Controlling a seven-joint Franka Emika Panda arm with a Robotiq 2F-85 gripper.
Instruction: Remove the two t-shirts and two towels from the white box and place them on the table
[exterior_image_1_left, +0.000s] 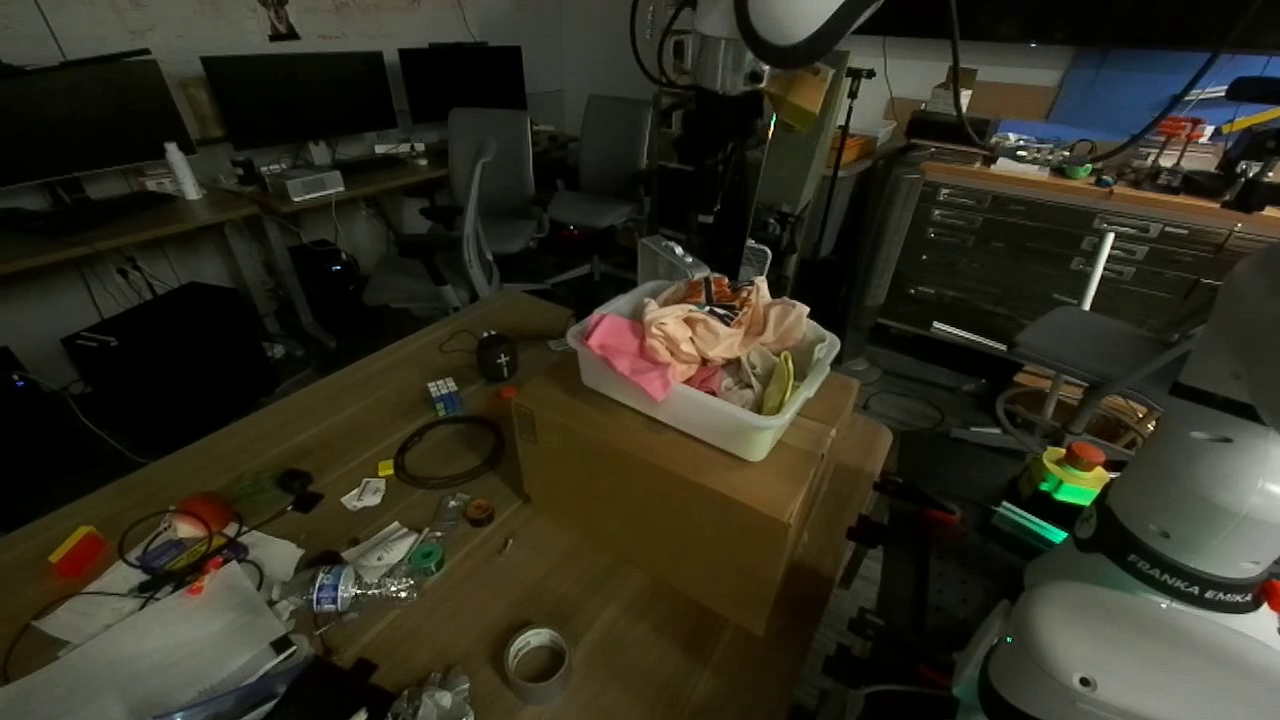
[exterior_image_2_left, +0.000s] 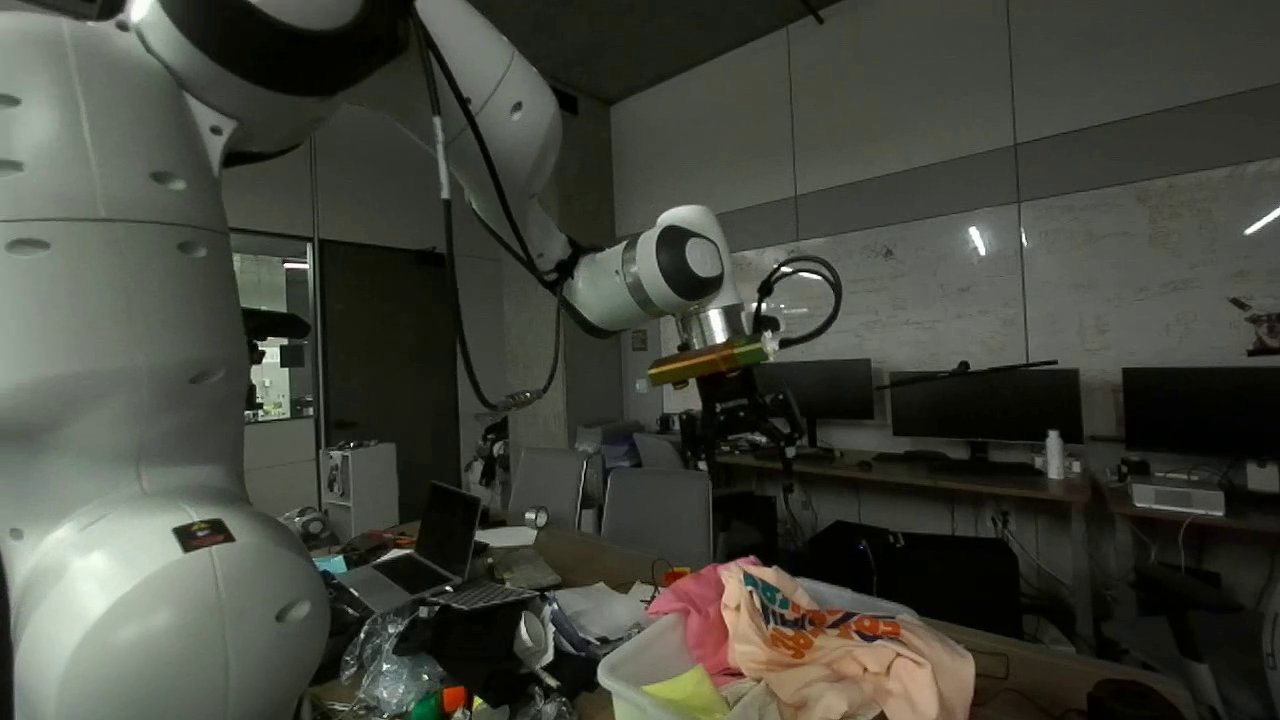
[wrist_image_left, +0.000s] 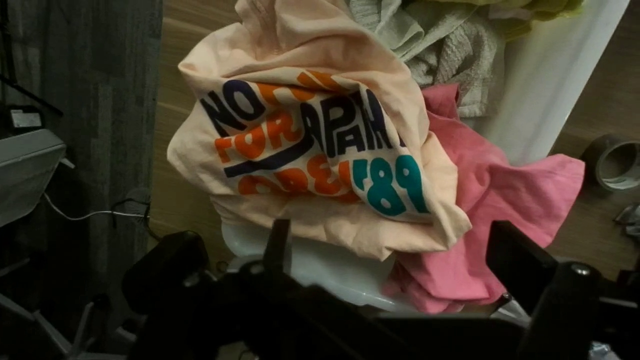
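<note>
The white box (exterior_image_1_left: 690, 425) stands on a cardboard box and is heaped with cloth. A peach t-shirt with printed letters (wrist_image_left: 320, 215) lies on top and hangs over the rim. A pink cloth (wrist_image_left: 505, 200) lies beside and partly under it, also over the rim. A whitish towel (wrist_image_left: 460, 65) and a yellow cloth (wrist_image_left: 545, 10) lie at the other end, partly covered. My gripper (exterior_image_2_left: 745, 470) is above the box, pointing down, apart from the cloth. In the wrist view its fingers (wrist_image_left: 392, 225) are wide apart with nothing between them. The table (exterior_image_1_left: 590, 570) is beneath.
The brown cardboard box (exterior_image_1_left: 650, 510) raises the bin above the table. On the table are a tape roll (exterior_image_1_left: 537, 660), a cable coil (exterior_image_1_left: 450, 450), a puzzle cube (exterior_image_1_left: 444, 397), a plastic bottle (exterior_image_1_left: 345, 590) and papers. A laptop (exterior_image_2_left: 430, 550) stands farther along.
</note>
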